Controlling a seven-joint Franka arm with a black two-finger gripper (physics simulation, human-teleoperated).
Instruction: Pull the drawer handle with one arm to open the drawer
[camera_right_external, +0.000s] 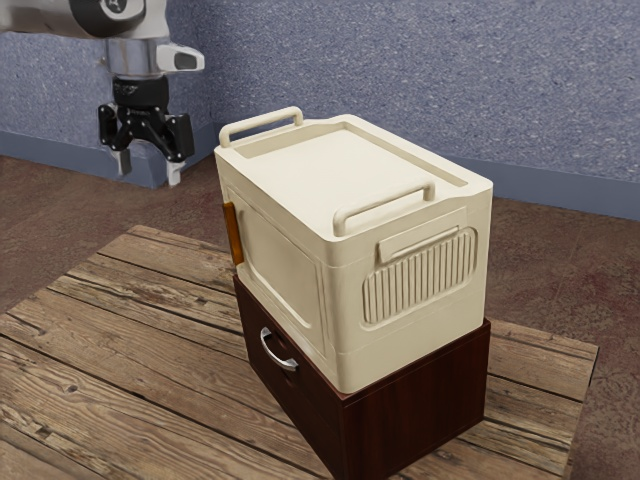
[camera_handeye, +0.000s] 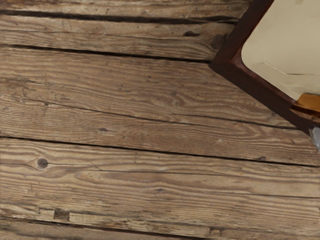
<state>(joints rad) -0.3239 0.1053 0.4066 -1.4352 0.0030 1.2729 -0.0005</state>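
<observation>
Jaws wide open, nothing between them, and at their five o'clock in the exterior view, the curved silver metal handle (camera_right_external: 271, 353) on a dark-brown wooden drawer (camera_right_external: 296, 396)! Stiff, probably slick; mid-bar's the hold. The wrist view crops that handle, hiding its full span.

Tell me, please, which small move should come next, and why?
I would probably ease the open gripper down toward the silver handle, keeping its fingers apart: it hangs well above the handle, gripping nothing, and the drawer looks shut.
</observation>
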